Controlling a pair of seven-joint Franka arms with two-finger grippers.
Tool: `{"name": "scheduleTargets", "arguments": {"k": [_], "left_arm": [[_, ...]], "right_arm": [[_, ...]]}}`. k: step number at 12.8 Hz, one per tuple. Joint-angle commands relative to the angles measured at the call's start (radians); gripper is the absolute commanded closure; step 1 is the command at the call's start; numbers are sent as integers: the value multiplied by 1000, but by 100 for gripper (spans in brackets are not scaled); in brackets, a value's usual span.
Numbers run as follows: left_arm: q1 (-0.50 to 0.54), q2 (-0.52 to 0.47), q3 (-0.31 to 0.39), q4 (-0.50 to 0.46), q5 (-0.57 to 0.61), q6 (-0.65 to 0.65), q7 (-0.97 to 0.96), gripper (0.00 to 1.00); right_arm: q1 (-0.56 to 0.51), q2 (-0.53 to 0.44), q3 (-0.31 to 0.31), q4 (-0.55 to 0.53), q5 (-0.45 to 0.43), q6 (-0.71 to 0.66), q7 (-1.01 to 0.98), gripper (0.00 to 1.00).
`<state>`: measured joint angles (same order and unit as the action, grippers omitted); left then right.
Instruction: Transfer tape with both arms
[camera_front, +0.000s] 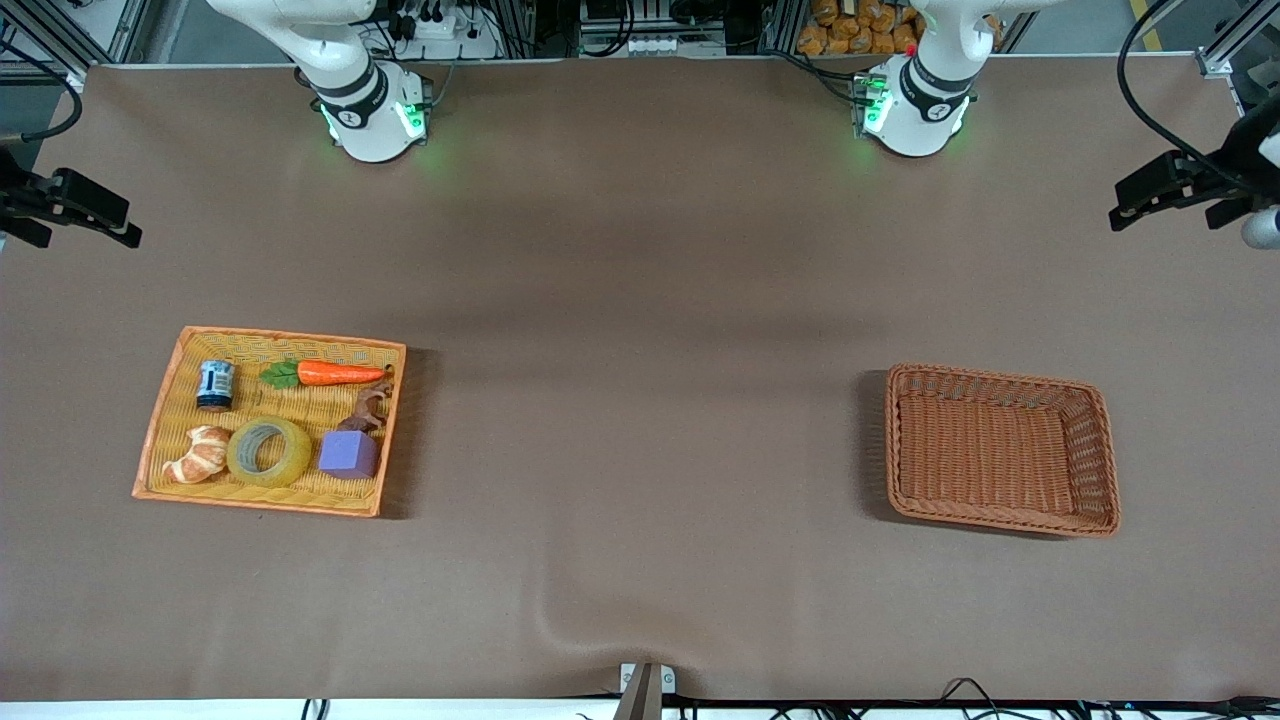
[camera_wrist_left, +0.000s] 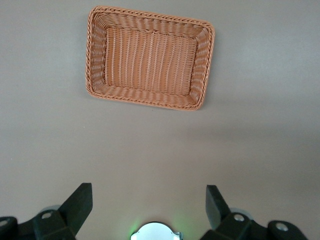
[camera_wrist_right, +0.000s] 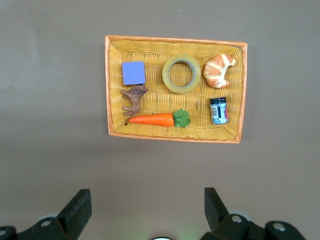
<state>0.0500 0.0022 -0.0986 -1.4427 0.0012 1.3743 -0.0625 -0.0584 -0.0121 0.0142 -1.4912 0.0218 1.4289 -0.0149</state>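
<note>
The tape (camera_front: 269, 451) is a yellowish ring lying flat in the orange tray (camera_front: 300, 339) at the right arm's end of the table. It also shows in the right wrist view (camera_wrist_right: 181, 73), between a purple cube and a croissant. My right gripper (camera_wrist_right: 147, 197) is open and empty, high over bare table beside the tray (camera_wrist_right: 175, 39). My left gripper (camera_wrist_left: 148, 192) is open and empty, high over bare table beside the brown basket (camera_wrist_left: 150, 14). Both hands show in the front view, at its side edges; the arm bases (camera_front: 370, 110) (camera_front: 915, 105) do too.
The tray also holds a purple cube (camera_front: 348, 453), a croissant (camera_front: 197, 455), a carrot (camera_front: 330, 374), a small can (camera_front: 215, 385) and a brown animal figure (camera_front: 368, 408). The brown basket (camera_front: 1000, 377) stands empty at the left arm's end. My black grippers overhang both table ends.
</note>
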Motion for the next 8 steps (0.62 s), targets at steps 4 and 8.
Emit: {"name": "scheduleTargets", "arguments": {"k": [4, 8], "left_arm": [[-1, -10, 3, 2, 8, -12, -8, 0], [10, 1, 3, -13, 6, -11, -28, 0]], "right_arm": [[-11, 3, 6, 9, 21, 2, 12, 0], [-9, 32, 6, 11, 38, 2, 12, 0]]}}
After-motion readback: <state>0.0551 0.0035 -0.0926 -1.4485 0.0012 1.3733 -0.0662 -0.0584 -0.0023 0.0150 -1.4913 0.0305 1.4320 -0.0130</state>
